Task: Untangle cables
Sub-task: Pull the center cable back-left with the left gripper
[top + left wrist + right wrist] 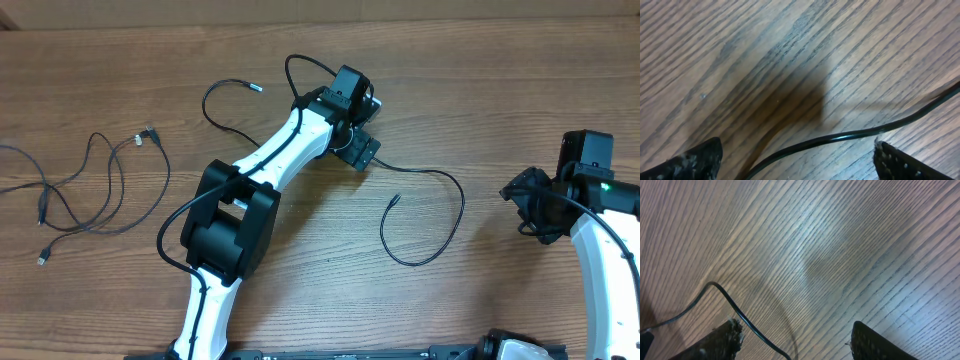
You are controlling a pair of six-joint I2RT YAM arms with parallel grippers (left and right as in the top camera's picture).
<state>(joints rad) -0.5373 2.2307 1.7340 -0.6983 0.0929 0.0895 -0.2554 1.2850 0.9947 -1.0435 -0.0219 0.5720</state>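
Wooden table (330,310), 2 arms, 2 groups of thin black cables.

Left arm (290,145) reaches diagonally up to the table's middle. Left jaws are released and spread wide. In the left wrist view both fingers (690,162) sit at the bottom corners, and the long cable (850,134) lies flat on the wood, crossing the gap between them. Neither finger clamps it.

From overhead the long cable (461,205) leaves the left jaws, runs right, curves down into an open loop and comes back, its free end just inside the loop.

The long cable's other part lies upper left of the left arm. Its silver-tipped plug (255,87) points right, and the cable runs on under the arm to the loop.

Tangle of cables (48,187) sits at the far left, well apart from both arms. Cords cross each other there, with small plugs at the ends.

Right arm (600,240) is at the right edge, with the right jaws to the right of the long cable's loop. Right jaws are parted and grasp nothing. The right wrist view shows a thin cord (713,284) arching on the table and passing just inside one finger (725,340). Cannot tell whether it touches that finger.
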